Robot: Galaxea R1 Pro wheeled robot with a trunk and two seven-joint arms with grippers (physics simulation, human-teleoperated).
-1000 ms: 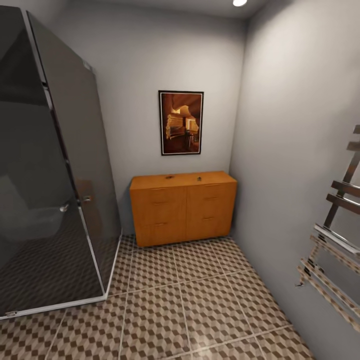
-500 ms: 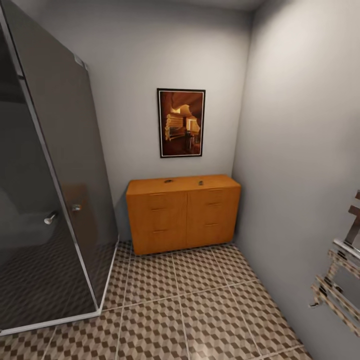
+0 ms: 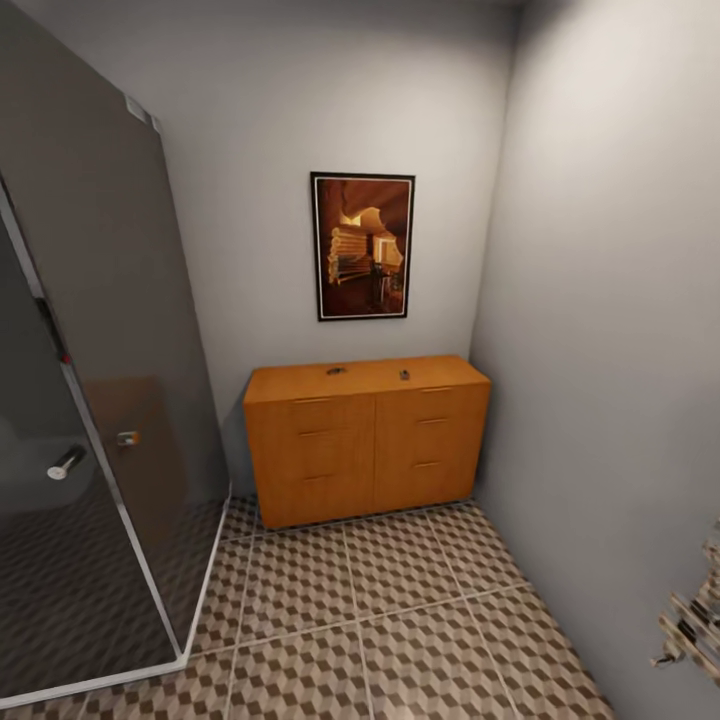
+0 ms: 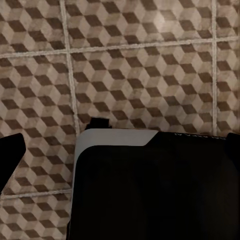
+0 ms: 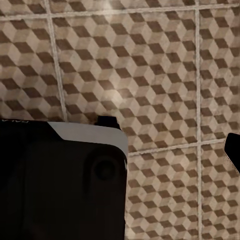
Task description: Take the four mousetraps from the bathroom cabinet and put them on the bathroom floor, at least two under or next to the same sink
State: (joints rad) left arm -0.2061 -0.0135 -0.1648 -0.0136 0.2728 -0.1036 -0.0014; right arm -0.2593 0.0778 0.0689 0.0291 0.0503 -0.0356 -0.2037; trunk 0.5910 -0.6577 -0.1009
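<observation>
Two small objects atop closed cabinet

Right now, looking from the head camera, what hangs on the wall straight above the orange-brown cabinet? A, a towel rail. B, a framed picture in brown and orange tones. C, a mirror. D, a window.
B: a dark-framed picture in brown and orange tones hangs on the grey back wall above the cabinet, which stands on the cube-patterned bathroom floor beside the dark glass shower enclosure.
</observation>
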